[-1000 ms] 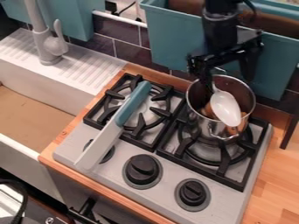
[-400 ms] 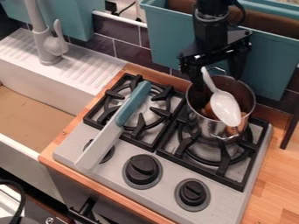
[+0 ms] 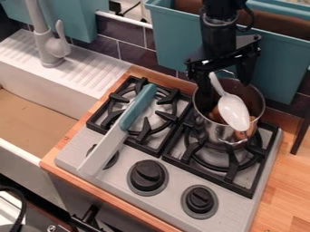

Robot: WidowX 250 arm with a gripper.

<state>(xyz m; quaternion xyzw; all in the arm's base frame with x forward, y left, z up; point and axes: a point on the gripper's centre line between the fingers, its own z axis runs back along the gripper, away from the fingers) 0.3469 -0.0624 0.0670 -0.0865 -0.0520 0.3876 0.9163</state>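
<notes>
- Black gripper hangs at the upper right, above the metal pot; its two fingers stand wide apart.
- The white spoon leans in the pot. Its handle points up and lies between the fingers, nearer to the left one in the view; I cannot tell if they touch. Its bowl is lower, toward the front rim.
- Inside the pot there is something brown, partly hidden by the spoon; I cannot tell what it is.
- The pot stands on the right burner of the grey stove, over the black grate.
- The knife, with blue-green handle and pale blade, lies slanted over the left burner, and its blade goes down to the front edge of the stove.
- Two black knobs are at the front, and a third one is partly covered by the blade.
- The stove is set in the wooden table.
- At left is the white sink with a grey faucet.
- Behind the stove hangs a blue-green box, before dark tiles.
</notes>
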